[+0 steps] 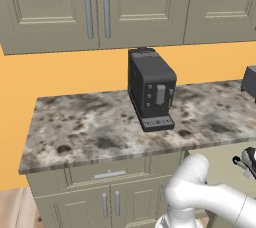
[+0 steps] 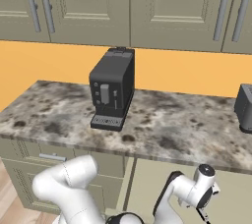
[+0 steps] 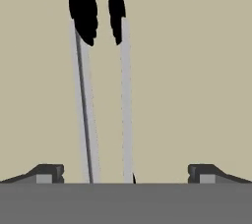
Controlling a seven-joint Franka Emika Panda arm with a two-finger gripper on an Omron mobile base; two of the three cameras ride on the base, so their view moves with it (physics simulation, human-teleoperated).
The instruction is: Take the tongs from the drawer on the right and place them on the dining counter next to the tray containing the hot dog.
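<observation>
The tongs (image 3: 126,95) lie on the pale floor of the open drawer (image 3: 197,70), two silver arms running up the hand view to black tips at its top. My gripper (image 3: 126,173) hangs open right over them, one finger on either side of the two arms and well apart from them, nothing held. From the base, the open drawer (image 2: 147,183) shows as a pale box under the stone wall counter (image 2: 167,129), with my wrist (image 2: 204,188) bent down into it. The dining counter, the tray and the hot dog are out of view.
A dark coffee machine (image 1: 150,89) stands on the wall counter above the drawer's left side. A dark appliance (image 2: 244,107) sits at the counter's right end. A closed drawer (image 1: 107,172) and cabinet doors lie to the left; upper cabinets hang above.
</observation>
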